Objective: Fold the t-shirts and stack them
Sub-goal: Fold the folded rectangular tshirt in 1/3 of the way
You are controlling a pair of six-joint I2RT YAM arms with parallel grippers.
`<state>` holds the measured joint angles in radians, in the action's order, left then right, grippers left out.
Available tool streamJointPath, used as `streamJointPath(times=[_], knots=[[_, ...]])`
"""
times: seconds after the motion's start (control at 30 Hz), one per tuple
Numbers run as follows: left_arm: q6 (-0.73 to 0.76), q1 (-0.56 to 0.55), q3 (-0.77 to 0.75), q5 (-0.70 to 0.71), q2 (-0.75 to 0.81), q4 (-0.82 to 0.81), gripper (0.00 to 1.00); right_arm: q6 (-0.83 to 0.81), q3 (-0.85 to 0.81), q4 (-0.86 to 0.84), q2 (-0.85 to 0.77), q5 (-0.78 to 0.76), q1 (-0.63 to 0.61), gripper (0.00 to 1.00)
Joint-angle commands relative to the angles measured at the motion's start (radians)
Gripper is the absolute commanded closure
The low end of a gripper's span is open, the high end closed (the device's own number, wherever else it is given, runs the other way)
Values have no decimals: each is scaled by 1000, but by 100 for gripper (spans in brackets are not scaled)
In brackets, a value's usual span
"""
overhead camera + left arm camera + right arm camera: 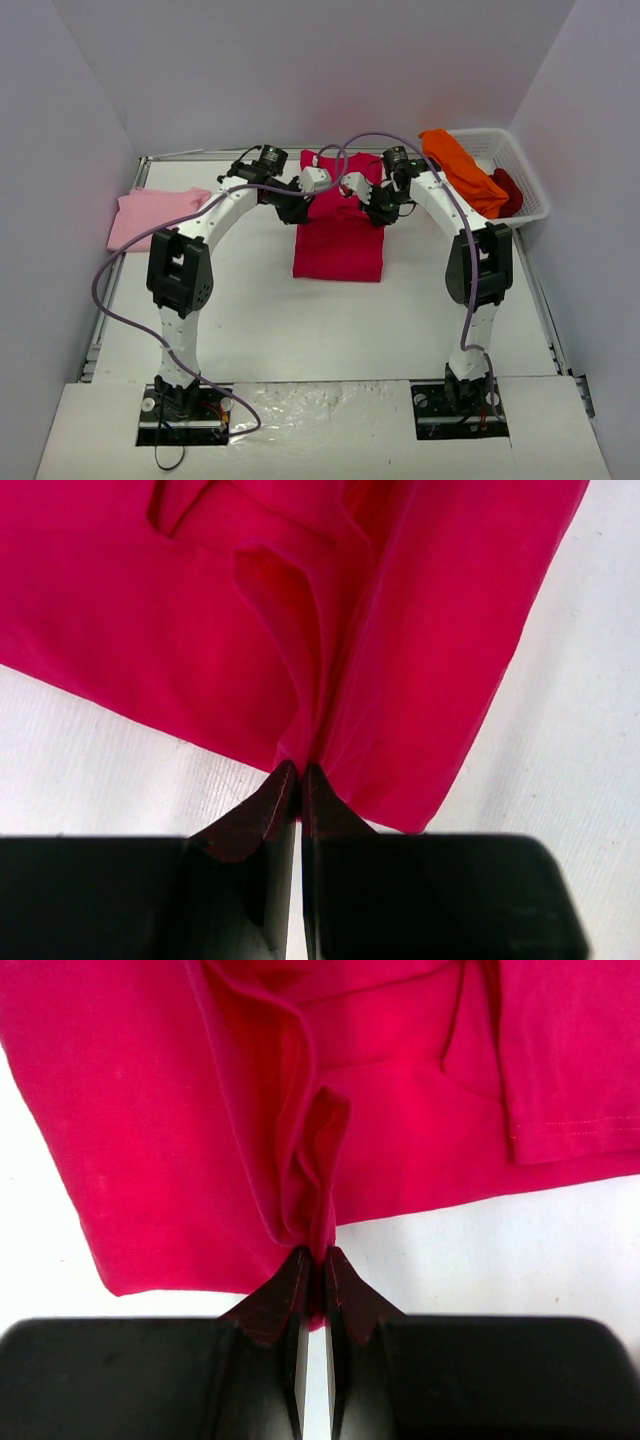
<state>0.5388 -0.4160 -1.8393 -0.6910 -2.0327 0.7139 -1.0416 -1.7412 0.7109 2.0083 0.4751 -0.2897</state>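
The large crimson-magenta t-shirt (338, 240) lies partly folded in the middle of the table. My left gripper (300, 770) is shut on a pinch of the crimson-magenta t-shirt (200, 630) at its left edge. My right gripper (322, 1253) is shut on a pinch of the same shirt (400, 1110) at its right edge. From above, both grippers (300, 208) (378, 212) hold the cloth about halfway along the shirt's sides. A pale pink t-shirt (150, 215) lies folded at the left edge. A bright orange t-shirt (460, 165) and a dark red t-shirt (508, 190) rest in the basket.
A white plastic mesh basket (525, 170) stands at the back right corner. Purple cables (130, 250) loop from the arms over the table. Walls close the table in on three sides. Bare white table (330, 320) lies in front of the crimson shirt.
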Motion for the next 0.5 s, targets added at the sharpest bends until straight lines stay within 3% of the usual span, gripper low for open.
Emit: streamJointPath(times=[0.0, 0.47], knots=[[1, 13, -63, -30, 0, 1, 98, -3, -47, 21, 26, -6, 15, 100], [7, 36, -144, -53, -98, 27, 98, -12, -113, 12, 127, -1, 35, 100]])
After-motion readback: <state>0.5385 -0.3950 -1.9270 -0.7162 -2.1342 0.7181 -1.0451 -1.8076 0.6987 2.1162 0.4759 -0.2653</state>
